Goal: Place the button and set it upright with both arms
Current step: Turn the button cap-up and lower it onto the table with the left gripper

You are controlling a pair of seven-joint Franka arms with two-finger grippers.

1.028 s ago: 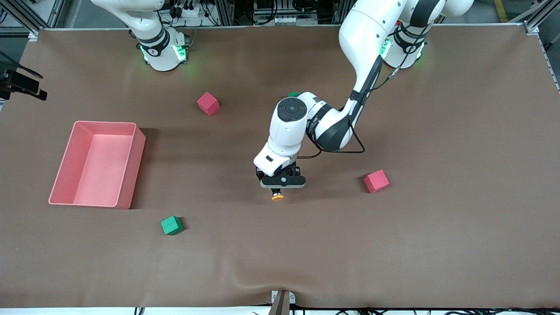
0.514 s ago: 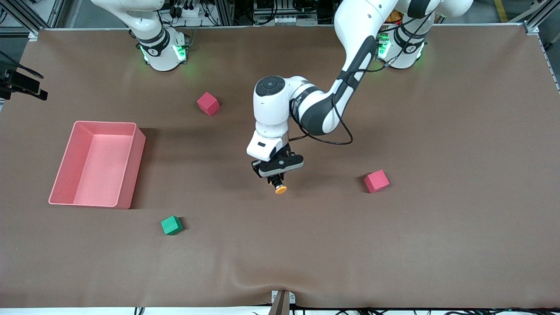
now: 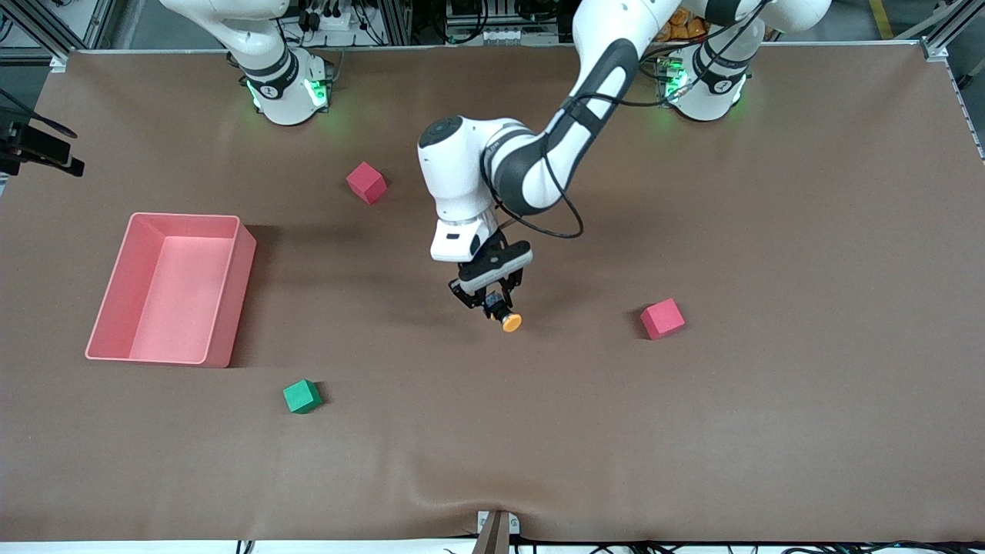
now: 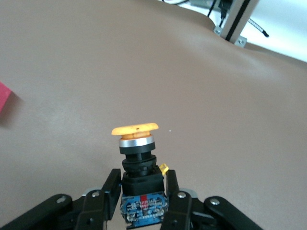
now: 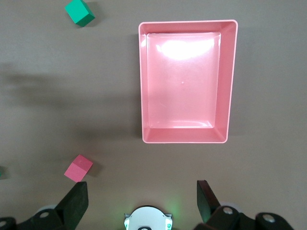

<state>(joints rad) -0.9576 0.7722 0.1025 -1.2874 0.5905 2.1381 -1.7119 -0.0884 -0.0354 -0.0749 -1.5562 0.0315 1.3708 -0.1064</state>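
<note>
Both jaws differ: left gripper [image 3: 492,302] clamps the button [image 3: 509,320] (midair); right gripper [image 5: 141,201] gapes wide.

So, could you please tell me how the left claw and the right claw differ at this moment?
The left claw is shut on the button, while the right claw is open and holds nothing. The left claw hangs over the middle of the table; the right claw looks down from high above the pink bin, where its arm waits. Both are black and two-fingered.

Table cover [image 3: 769,431]: matt brown, cloth-like. Pink bin [image 3: 171,286]: glossy smooth plastic. Button [image 4: 136,148]: matt orange cap, bright metallic ring, black plastic body.
</note>
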